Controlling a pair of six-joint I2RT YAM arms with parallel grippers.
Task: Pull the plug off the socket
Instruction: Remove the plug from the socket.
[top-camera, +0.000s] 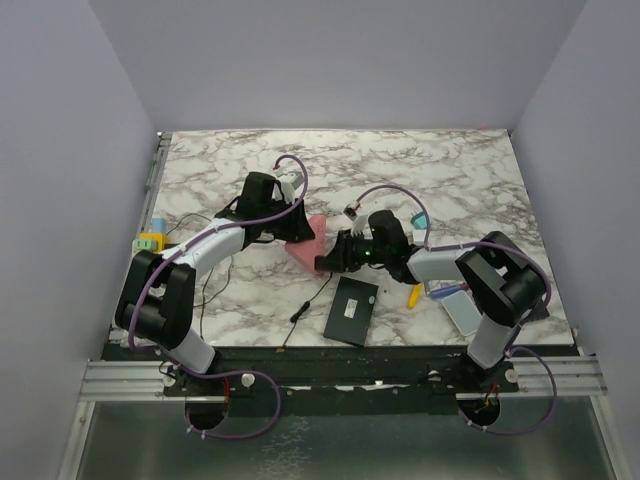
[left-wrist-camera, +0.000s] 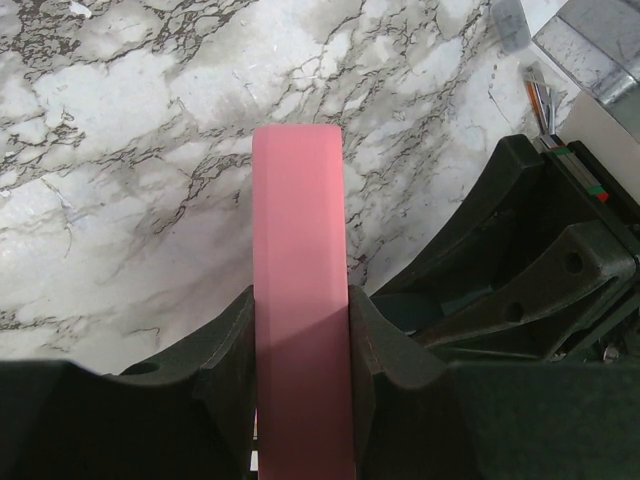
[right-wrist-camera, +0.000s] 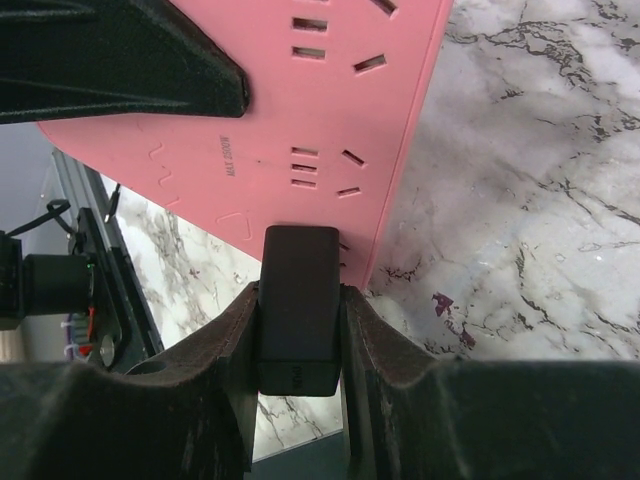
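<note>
plug (right-wrist-camera: 296, 275) between right gripper (right-wrist-camera: 300, 305) fingers, butted against pink socket (right-wrist-camera: 300, 110)

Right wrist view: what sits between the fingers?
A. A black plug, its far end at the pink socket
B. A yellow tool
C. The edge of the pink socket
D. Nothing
A: the right gripper is shut on the black plug, whose far end meets the face of the pink socket.
</note>
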